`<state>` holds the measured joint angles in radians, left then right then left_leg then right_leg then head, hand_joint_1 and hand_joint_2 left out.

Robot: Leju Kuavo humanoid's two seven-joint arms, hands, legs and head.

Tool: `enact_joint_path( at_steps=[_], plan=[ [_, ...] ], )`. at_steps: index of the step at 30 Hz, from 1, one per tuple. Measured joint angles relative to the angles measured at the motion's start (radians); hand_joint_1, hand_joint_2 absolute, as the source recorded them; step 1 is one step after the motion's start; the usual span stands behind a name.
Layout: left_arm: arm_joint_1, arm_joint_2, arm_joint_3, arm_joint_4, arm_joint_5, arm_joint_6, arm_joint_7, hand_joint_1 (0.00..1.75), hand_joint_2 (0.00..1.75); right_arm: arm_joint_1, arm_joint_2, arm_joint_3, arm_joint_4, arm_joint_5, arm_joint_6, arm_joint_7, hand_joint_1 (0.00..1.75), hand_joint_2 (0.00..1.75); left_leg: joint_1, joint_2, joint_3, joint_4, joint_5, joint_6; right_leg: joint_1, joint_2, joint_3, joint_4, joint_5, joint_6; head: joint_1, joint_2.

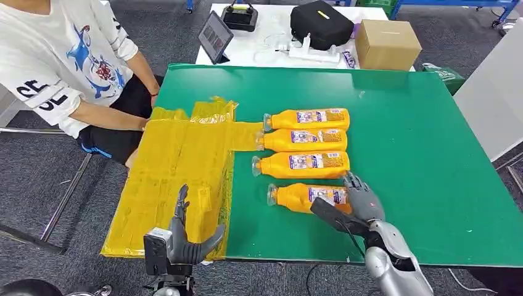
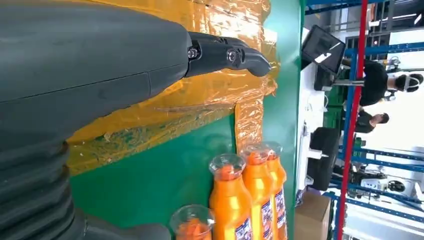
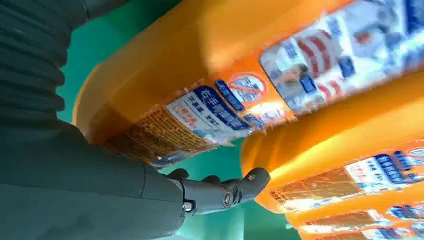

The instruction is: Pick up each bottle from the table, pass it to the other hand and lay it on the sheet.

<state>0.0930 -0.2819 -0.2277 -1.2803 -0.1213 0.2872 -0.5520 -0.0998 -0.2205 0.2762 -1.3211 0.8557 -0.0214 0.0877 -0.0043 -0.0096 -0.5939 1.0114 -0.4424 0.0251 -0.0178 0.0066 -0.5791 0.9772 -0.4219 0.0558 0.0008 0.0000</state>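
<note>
Four orange bottles lie side by side on the green table [image 1: 419, 160], caps toward the yellow sheet [image 1: 179, 166]. My right hand [image 1: 361, 200] is at the base end of the nearest bottle [image 1: 296, 196], which lies flat on the table. Its fingers [image 1: 356, 184] reach over the far side, into the gap before the second bottle [image 1: 302, 164], and its thumb comes in from the near side. The right wrist view shows that nearest bottle [image 3: 200, 60] close up, with a fingertip [image 3: 252, 180] between it and its neighbour [image 3: 340, 145]. My left hand [image 1: 182, 237] hovers open over the sheet's near edge, holding nothing.
A person [image 1: 68, 55] sits at the table's left, one arm by the sheet. Behind stands a white table with a tablet [image 1: 216, 36], a black bag [image 1: 321, 23] and a cardboard box [image 1: 387, 43]. A white panel [image 1: 493, 98] stands to the right.
</note>
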Motion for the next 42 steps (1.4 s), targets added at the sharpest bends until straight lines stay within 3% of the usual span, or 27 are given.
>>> enact_joint_path(
  at_steps=[3,4,20,24,28,31,33,36,40,42],
  plan=[
    [-0.002,0.000,0.001,0.004,0.000,0.000,0.000,0.00,1.75,-0.006,-0.008,0.000,0.006,-0.007,0.012,0.017,1.69,1.75,0.000,0.000,0.001,0.000,0.000,0.000,0.000,0.000,0.001,0.000,0.000,0.000,0.000,0.000],
    [-0.002,0.000,0.002,0.005,0.000,0.000,0.000,0.00,1.75,-0.007,-0.010,0.000,0.007,-0.011,0.015,0.019,1.75,1.75,0.000,0.000,0.001,0.000,0.000,0.000,0.000,0.000,0.001,0.000,0.000,0.000,-0.001,0.000],
    [-0.014,-0.002,0.009,0.033,0.004,-0.006,-0.002,0.00,1.75,-0.011,-0.058,0.011,0.014,-0.087,0.074,0.028,1.75,1.75,0.000,0.000,0.006,0.000,0.000,0.000,0.000,0.000,0.005,0.000,0.000,0.000,0.000,0.000],
    [-0.014,-0.003,0.009,0.035,0.011,-0.007,-0.010,0.00,1.75,0.006,-0.040,0.011,0.009,-0.105,-0.034,-0.051,1.75,1.75,0.000,0.001,0.005,0.000,0.000,0.000,0.000,0.000,0.005,0.000,0.000,0.000,-0.001,0.000],
    [-0.010,-0.003,0.009,0.033,0.049,-0.016,-0.021,0.00,1.75,0.057,0.038,0.003,-0.053,-0.115,-0.275,-0.243,1.75,1.75,0.000,0.001,0.001,0.000,0.000,0.000,0.000,0.000,0.000,0.002,0.000,0.000,-0.002,0.000],
    [-0.010,-0.003,-0.005,0.029,0.103,-0.028,-0.030,0.00,1.75,0.078,0.126,-0.010,-0.143,-0.178,-0.553,-0.479,1.75,1.75,0.001,0.000,-0.001,0.000,0.001,-0.002,0.001,0.000,-0.002,0.002,0.000,0.000,-0.001,0.000],
    [-0.013,-0.002,-0.016,0.029,0.128,-0.039,-0.031,0.00,1.75,0.078,0.175,-0.016,-0.201,-0.176,-0.653,-0.560,1.75,1.75,0.002,0.001,-0.001,0.000,0.001,-0.002,0.002,0.000,-0.002,0.002,0.000,-0.001,-0.001,0.000],
    [-0.018,0.000,-0.027,0.028,0.142,-0.040,-0.031,0.00,1.75,0.093,0.216,-0.024,-0.251,-0.174,-0.670,-0.576,1.75,1.75,0.002,0.001,-0.001,0.000,0.001,-0.002,0.001,0.000,-0.002,0.002,0.000,-0.001,-0.001,0.000],
    [-0.028,0.004,-0.050,0.022,0.195,-0.088,-0.016,0.00,1.75,0.130,0.324,-0.106,-0.329,-0.173,-0.672,-0.763,1.75,1.75,0.001,0.000,-0.004,0.000,0.001,-0.002,0.001,0.000,-0.004,0.002,0.000,-0.001,-0.002,0.000],
    [-0.026,0.004,-0.051,0.010,0.193,-0.159,-0.002,0.00,1.75,0.147,0.360,-0.127,-0.370,-0.164,-0.673,-0.747,1.75,1.75,0.001,0.000,-0.003,0.000,0.001,-0.002,0.001,0.000,-0.004,0.002,0.000,-0.001,-0.001,0.000]
  ],
)
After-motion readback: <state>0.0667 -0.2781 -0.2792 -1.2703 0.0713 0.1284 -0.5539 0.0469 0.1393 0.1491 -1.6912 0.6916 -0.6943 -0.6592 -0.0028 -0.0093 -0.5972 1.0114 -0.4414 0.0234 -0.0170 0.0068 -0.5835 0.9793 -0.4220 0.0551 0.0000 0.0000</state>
